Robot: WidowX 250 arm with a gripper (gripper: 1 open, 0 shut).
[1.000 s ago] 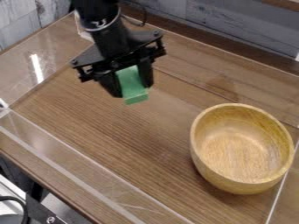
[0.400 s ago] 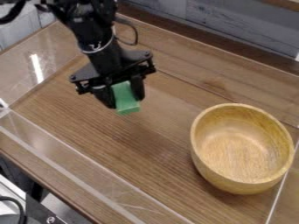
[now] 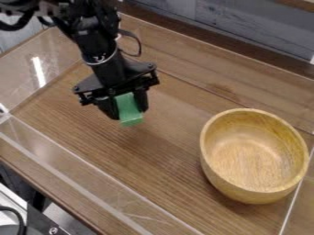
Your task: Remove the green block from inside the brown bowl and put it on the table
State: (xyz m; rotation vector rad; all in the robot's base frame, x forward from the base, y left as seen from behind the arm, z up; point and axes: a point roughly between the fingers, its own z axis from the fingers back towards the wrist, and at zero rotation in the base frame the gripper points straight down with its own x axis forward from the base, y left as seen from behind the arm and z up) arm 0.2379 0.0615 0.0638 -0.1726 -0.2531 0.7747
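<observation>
The green block (image 3: 130, 108) hangs between the fingers of my black gripper (image 3: 123, 99), which is shut on it just above the table (image 3: 110, 174), left of centre. Whether the block's lower end touches the wood I cannot tell. The brown bowl (image 3: 255, 154) stands to the right near the table's right edge, and nothing lies inside it.
Low clear plastic walls (image 3: 73, 188) run along the table's front and left edges. A dark cable bundle (image 3: 13, 220) shows at the bottom left corner, off the table.
The gripper has carried the green block down and to the left, away from the bowl and closer to the tabletop. The bowl has not moved.
</observation>
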